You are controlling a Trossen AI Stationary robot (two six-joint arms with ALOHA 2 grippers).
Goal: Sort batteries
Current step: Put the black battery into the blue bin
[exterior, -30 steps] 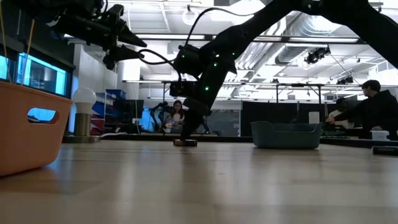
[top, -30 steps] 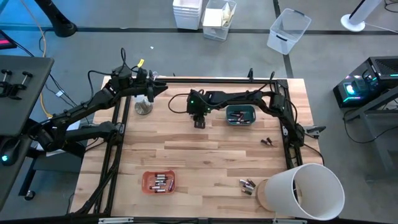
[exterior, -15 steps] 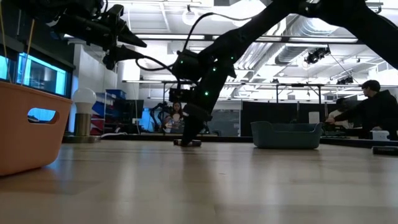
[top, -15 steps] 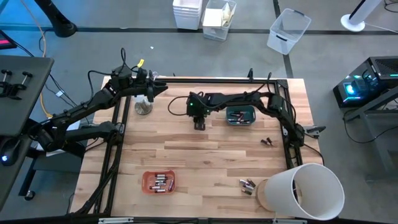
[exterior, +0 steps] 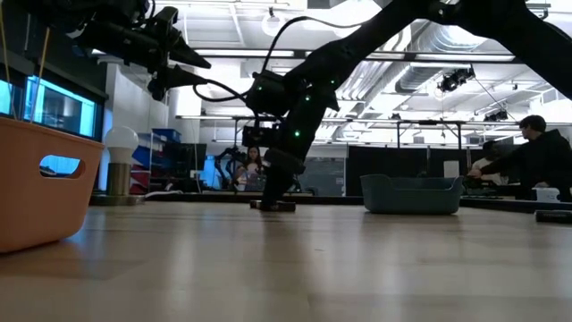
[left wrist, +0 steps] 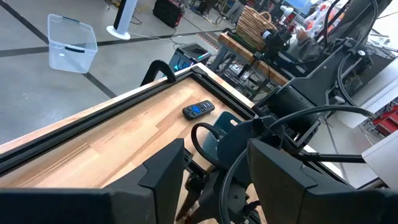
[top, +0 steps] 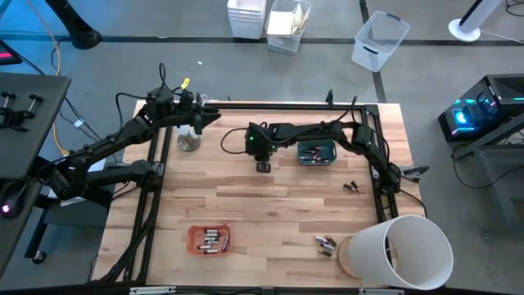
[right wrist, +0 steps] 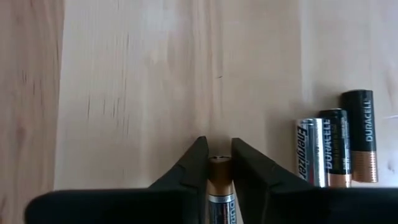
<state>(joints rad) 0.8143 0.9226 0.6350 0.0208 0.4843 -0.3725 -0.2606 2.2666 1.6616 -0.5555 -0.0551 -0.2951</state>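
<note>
My right gripper (top: 263,166) is down at the tabletop in the far middle, shut on one battery (right wrist: 219,171) with a copper end. Three more batteries (right wrist: 336,149) lie side by side on the wood just beside it. Other batteries lie in the teal bin (top: 316,152) and the orange bin (top: 209,239), and loose ones (top: 326,242) lie near the front right. My left gripper (top: 209,115) hangs open in the air over the far left corner, holding nothing. My right gripper pinches the battery by its two long sides, just behind the copper end (right wrist: 219,163), between its two fingers (right wrist: 194,165). The fingers slant down from above and lie along the battery. In the low view the battery (exterior: 273,205) lies on the table under the fingers.
A big white tub (top: 401,254) lies on its side at the front right corner. A bulb-shaped thing (top: 189,141) stands at the far left. Two more loose cells (top: 351,187) lie near the right edge. A dark remote (left wrist: 198,110) lies by the table's rail.
My right gripper has sunk a little onto the table and shut its fingers on the battery lying there. The battery has stayed on the wood. The left arm has kept still.
</note>
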